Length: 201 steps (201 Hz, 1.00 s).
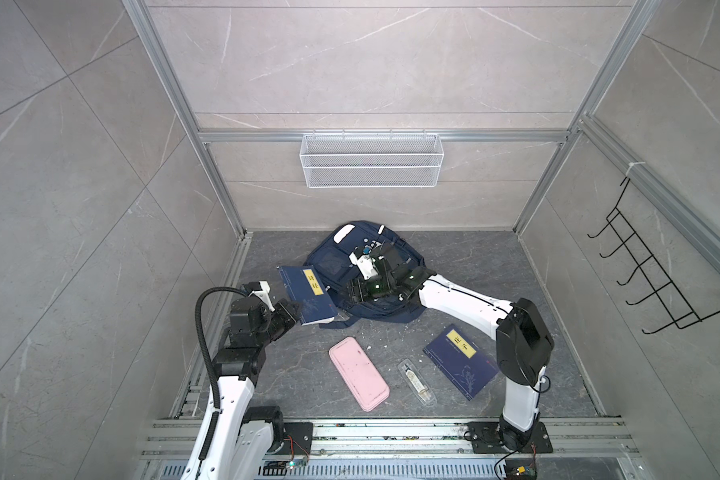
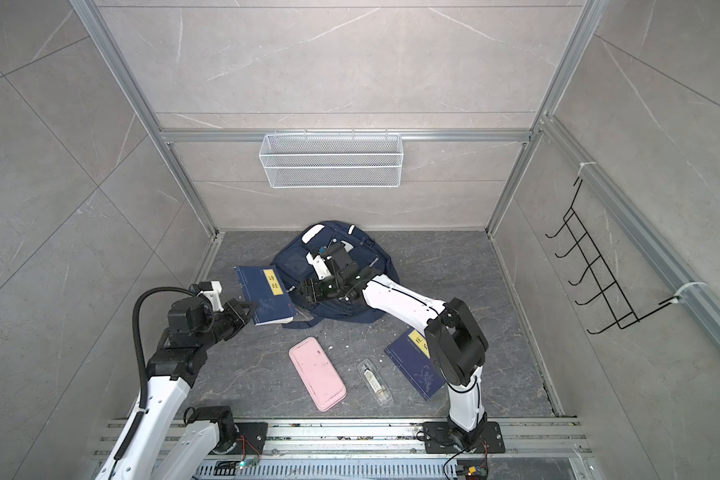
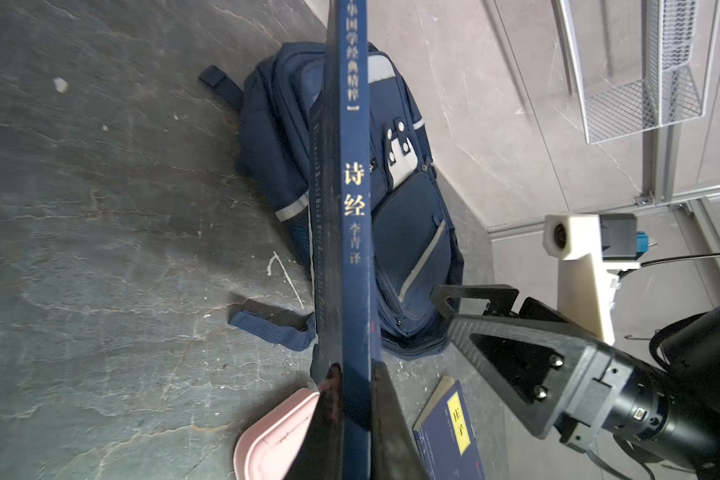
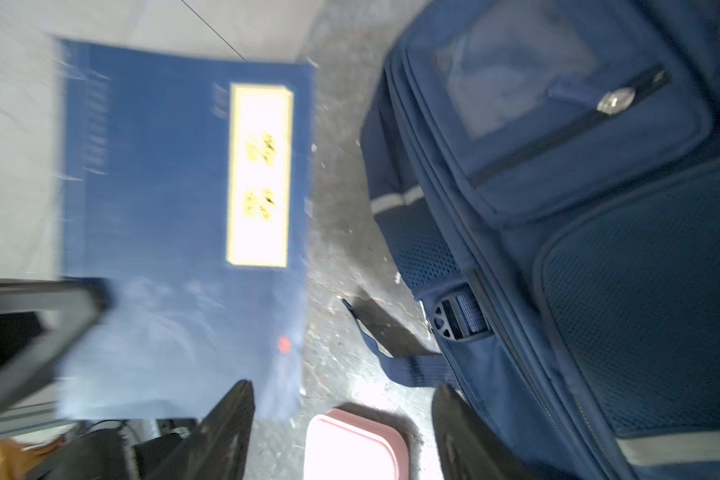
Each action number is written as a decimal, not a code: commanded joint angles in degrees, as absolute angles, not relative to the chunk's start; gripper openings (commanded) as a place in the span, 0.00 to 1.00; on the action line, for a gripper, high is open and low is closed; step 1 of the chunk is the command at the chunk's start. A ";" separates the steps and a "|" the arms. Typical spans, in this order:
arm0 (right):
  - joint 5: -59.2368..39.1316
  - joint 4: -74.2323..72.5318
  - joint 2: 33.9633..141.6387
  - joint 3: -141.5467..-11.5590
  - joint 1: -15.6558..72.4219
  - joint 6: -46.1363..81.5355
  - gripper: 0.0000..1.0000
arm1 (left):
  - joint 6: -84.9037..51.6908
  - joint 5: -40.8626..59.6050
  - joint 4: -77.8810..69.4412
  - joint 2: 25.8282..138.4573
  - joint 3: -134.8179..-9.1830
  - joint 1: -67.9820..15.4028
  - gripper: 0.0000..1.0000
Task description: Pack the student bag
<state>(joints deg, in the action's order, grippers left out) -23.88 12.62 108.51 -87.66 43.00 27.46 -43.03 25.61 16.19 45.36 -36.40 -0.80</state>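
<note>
Grey floor (image 1: 474,282): left gripper (image 3: 355,386) clamps book (image 1: 306,297) beside student bag (image 1: 329,262); right gripper (image 4: 344,386) spread, empty. Risk: bag looks zipped, book jams.

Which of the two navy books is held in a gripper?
The left book, beside the student bag, clamped in the left gripper; the right book lies flat, untouched.

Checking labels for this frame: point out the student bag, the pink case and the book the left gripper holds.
student bag (image 1: 328,266), in a top view, on its front pocket.
pink case (image 1: 359,374), in a top view, middle of its lid.
held book (image 1: 305,302), in a top view, on its navy cover.
</note>
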 commanded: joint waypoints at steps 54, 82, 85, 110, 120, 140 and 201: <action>-37.00 0.64 105.24 -77.20 40.87 37.38 0.74 | -46.88 47.50 -3.67 50.27 -35.24 -0.70 0.00; -39.03 -4.33 103.89 -73.19 40.46 40.48 0.76 | -49.21 51.01 -7.91 50.09 -33.65 -0.65 0.00; -39.42 -5.47 103.82 -72.67 40.36 41.16 0.76 | -49.55 51.38 -8.55 50.16 -33.46 -0.67 0.00; -43.11 -13.62 104.07 -69.53 39.92 45.70 0.76 | -53.40 54.37 -14.63 50.85 -31.64 -0.70 0.00; -45.20 -17.77 104.41 -68.43 39.74 48.01 0.76 | -54.78 55.69 -16.87 51.38 -31.26 -0.71 0.00; -49.32 -27.70 105.26 -66.68 39.53 53.41 0.76 | -57.17 57.49 -20.38 52.41 -30.65 -0.71 0.00; -53.33 -37.34 105.03 -64.89 37.83 59.67 0.65 | -54.77 56.90 -16.97 52.54 -30.33 -0.79 0.00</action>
<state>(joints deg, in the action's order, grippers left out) -50.26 -30.92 105.51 -65.95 38.65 56.36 -56.77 54.78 -16.75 53.23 -29.76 -0.64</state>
